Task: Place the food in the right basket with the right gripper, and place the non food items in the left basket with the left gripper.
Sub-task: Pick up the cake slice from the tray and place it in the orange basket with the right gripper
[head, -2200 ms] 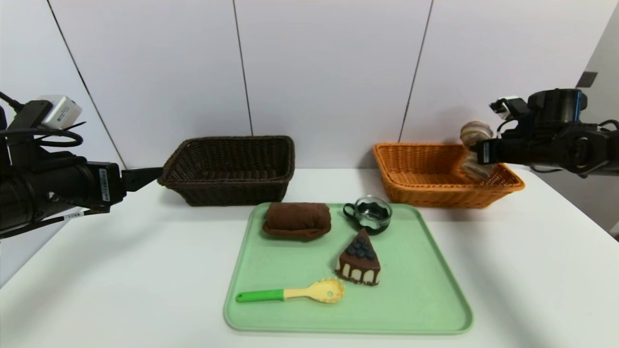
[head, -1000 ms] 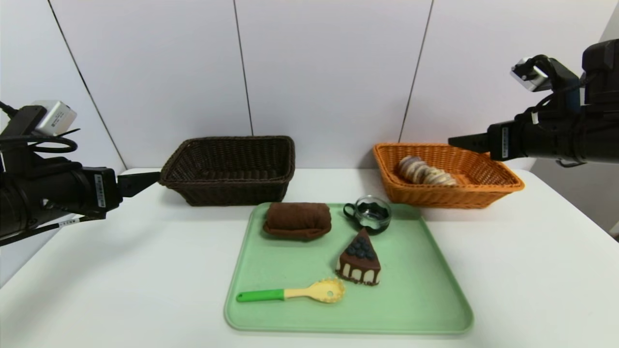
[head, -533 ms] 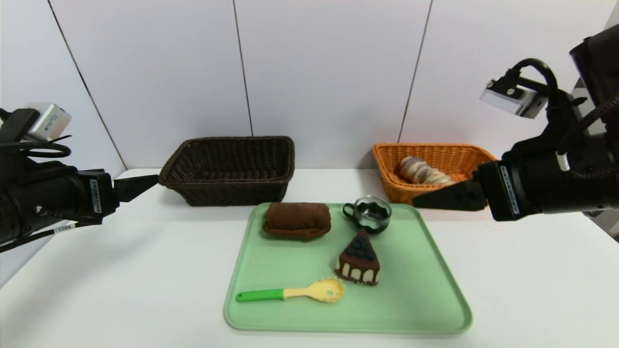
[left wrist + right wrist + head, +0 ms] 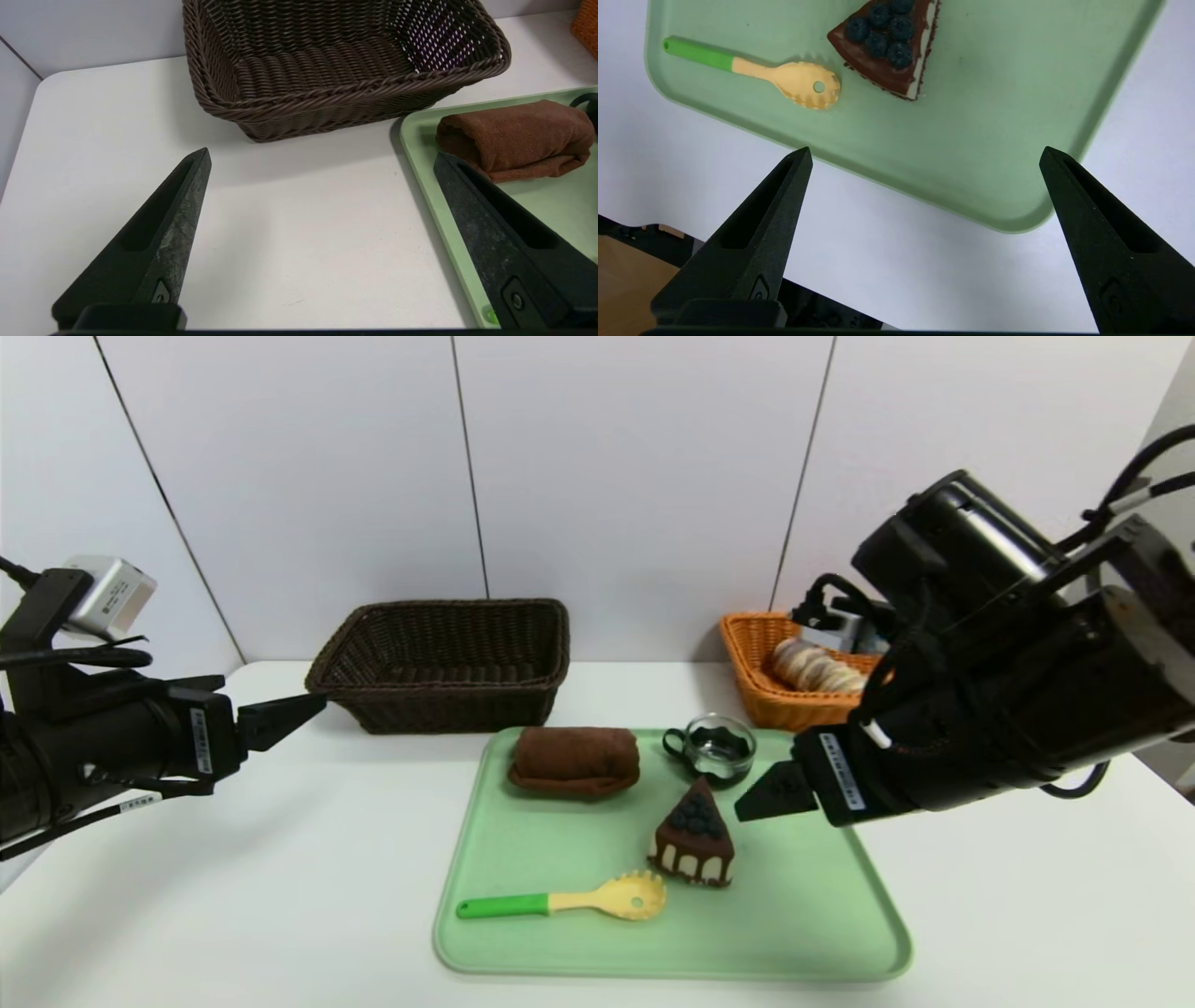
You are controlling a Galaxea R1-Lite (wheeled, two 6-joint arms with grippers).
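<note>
A chocolate cake slice topped with blueberries lies on the green tray, along with a rolled brown towel, a glass cup and a yellow spoon with a green handle. My right gripper hovers open just right of the cake, holding nothing. In the right wrist view the cake and spoon lie beyond the right gripper. My left gripper hangs open over the table left of the tray. In the left wrist view the left gripper points toward the dark brown basket.
The dark brown basket stands behind the tray on the left with nothing in it. The orange basket at the back right holds a striped pastry and is partly hidden by my right arm. The table's front edge shows in the right wrist view.
The right gripper let the pastry go into the orange basket, then swung up and left to beside the cake. The left gripper edged slightly right.
</note>
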